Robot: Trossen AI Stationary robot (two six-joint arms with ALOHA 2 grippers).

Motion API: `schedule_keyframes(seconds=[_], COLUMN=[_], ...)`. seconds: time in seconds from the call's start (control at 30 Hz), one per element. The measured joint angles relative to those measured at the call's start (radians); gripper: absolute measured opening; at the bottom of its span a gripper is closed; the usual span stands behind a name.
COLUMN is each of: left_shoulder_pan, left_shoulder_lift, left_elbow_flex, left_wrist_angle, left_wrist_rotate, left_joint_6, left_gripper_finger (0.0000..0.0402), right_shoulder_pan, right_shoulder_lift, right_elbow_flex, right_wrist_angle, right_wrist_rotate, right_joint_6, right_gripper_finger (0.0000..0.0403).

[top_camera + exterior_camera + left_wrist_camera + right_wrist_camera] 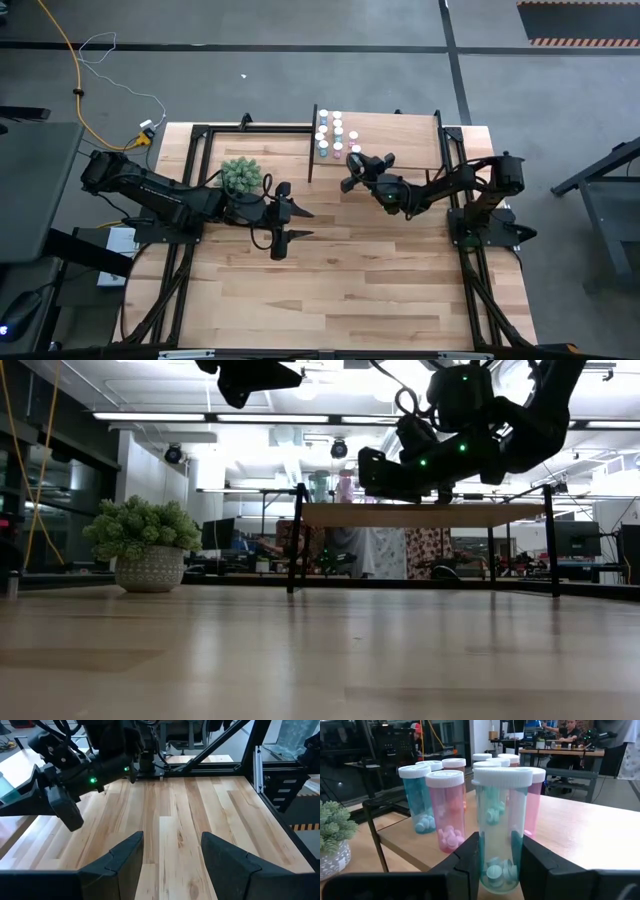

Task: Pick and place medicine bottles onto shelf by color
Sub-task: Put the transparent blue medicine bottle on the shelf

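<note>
Right end effector (500, 865) clamped on clear teal-tinted cylindrical bottle (501, 827), white ribbed cap, light-wood shelf (580, 835).

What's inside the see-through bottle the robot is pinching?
Round teal pills sit at the bottom of the bottle in the right end effector. The dark fingers cover its lower sides, so some pills may be hidden.
</note>
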Motion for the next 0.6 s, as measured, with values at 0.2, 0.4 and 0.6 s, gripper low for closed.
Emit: schedule_keyframes(seconds=[0.2, 0.4, 0.6], left_shoulder_pan=[0.0, 0.0, 0.0], left_shoulder_lift=[0.0, 0.0, 0.0], left_elbow_flex=[0.0, 0.0, 0.0], left_wrist_angle=[0.0, 0.0, 0.0], left_wrist_rotate=[0.0, 0.0, -0.001], left_joint_6=[0.0, 0.0, 0.0], left_gripper_finger=[0.0191, 0.0191, 0.0191], right_shoulder_pan=[0.0, 0.0, 0.0], right_shoulder_lift=[0.0, 0.0, 0.001], right_elbow_flex=[0.0, 0.0, -0.001], right_wrist_angle=[-0.004, -0.007, -0.009], right_wrist_rotate=[0.0, -0.001, -0.001], right_joint_6=[0.0, 0.0, -0.012], right_gripper_finger=[0.0091, 0.0091, 0.0092])
